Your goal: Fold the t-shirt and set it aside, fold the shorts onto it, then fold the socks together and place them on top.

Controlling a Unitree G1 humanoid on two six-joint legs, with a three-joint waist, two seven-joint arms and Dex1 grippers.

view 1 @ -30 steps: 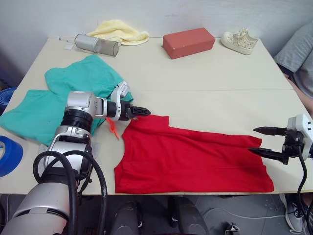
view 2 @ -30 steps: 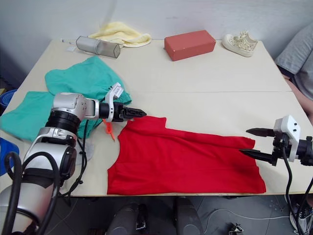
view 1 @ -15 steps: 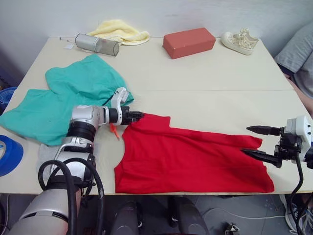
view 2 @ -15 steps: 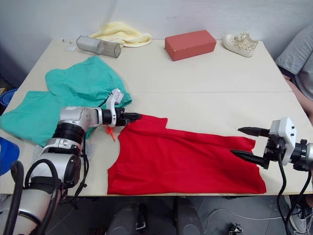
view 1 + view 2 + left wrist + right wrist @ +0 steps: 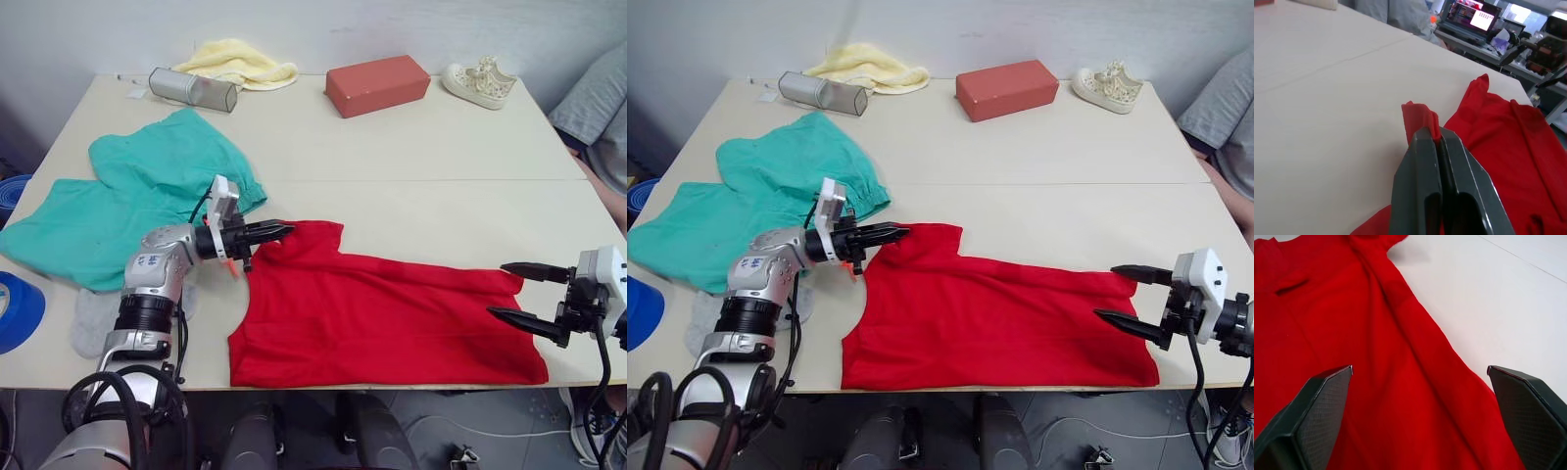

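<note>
The red t-shirt [image 5: 382, 318] lies spread along the table's front edge. My left gripper [image 5: 282, 230] is shut on its far left corner, and the left wrist view shows a fold of red fabric [image 5: 1420, 115] pinched between the closed fingers. My right gripper [image 5: 496, 289] stands open at the t-shirt's right end, one finger on each side of the cloth [image 5: 1400, 382], gripping nothing. The teal shorts [image 5: 137, 186] lie spread at the left. A grey sock [image 5: 93, 318] shows partly beneath my left arm near the front left edge.
Along the far edge sit a silver cylinder [image 5: 193, 89], a pale yellow cloth [image 5: 240, 62], a red-brown block [image 5: 377, 84] and a white sneaker [image 5: 478, 82]. A person in grey [image 5: 598, 117] is at the right. Blue objects [image 5: 18, 308] sit beyond the left edge.
My left gripper has gone from open to shut on the t-shirt's corner, which is now raised slightly. My right gripper has kept about the same height at the t-shirt's right end and stays open.
</note>
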